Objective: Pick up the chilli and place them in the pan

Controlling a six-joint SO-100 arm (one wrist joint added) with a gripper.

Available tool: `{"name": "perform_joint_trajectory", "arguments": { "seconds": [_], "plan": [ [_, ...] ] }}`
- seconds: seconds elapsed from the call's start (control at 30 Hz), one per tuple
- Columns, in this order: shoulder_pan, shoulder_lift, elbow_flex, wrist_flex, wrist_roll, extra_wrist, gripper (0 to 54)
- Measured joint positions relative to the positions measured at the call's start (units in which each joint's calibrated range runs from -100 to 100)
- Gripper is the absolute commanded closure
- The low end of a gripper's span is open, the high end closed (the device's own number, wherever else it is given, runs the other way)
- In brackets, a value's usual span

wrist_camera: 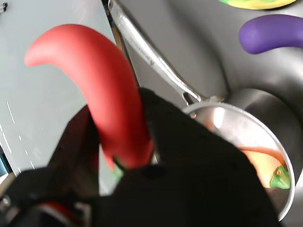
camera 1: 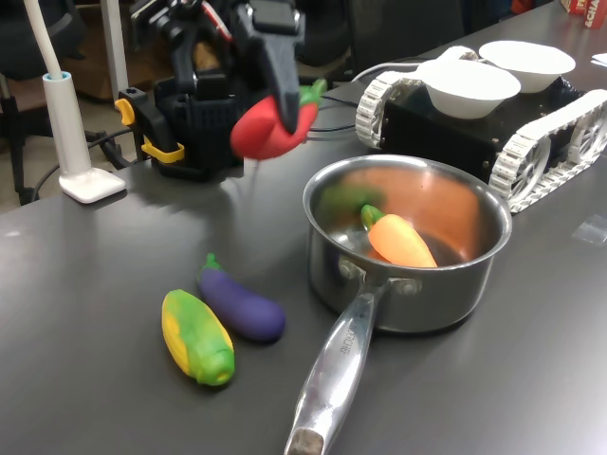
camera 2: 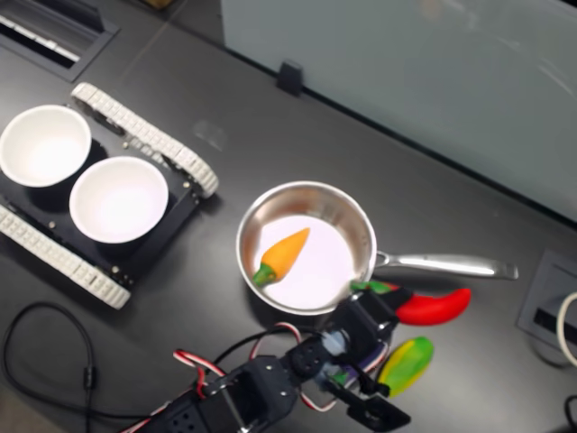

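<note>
From the first exterior view's left: a white lamp base (camera 1: 90,182) stands on the dark desk (camera 1: 85,379). A yellow-and-green toy corn cob (camera 1: 197,336) and a purple toy eggplant (camera 1: 241,304) lie just beside each other, clear of the carry path.

Next comes the black tool (camera 1: 275,90), closed on the smooth, curved red toy chilli (camera 1: 270,128) near its green stem end. The chilli is held off the desk. In the wrist view its red body (wrist_camera: 102,90) rises between the jaws, and the tip points away from the pan.

The round shiny stainless-steel saucepan (camera 1: 474,284) stands to the right of the tool in the first exterior view. In the second exterior view the chilli (camera 2: 435,307) lies outside the rim, under the long riveted handle (camera 2: 446,265), its long axis roughly along that handle. The coming move therefore appears to be a carry over the rim.

An orange toy carrot (camera 1: 398,240) already occupies the pan floor. Beyond, a tracked vehicle (camera 1: 474,123) carries two white bowls (camera 1: 469,87), side by side.
</note>
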Motion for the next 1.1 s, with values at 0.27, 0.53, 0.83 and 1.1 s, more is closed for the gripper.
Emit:
{"name": "perform_joint_trajectory", "arguments": {
  "seconds": [0.27, 0.53, 0.83, 1.1],
  "plan": [
    [-11.0, -4.2, 0.0, 0.8, -4.3, 0.2, 53.6],
    [-21.8, -4.7, 0.0, 1.2, -6.5, 0.2, 53.6],
    [-29.4, -4.2, 3.5, 1.2, -7.0, 3.3, 53.6],
    [-33.3, -2.6, 11.0, -1.4, -7.9, 4.2, 53.6]
  ]
}}
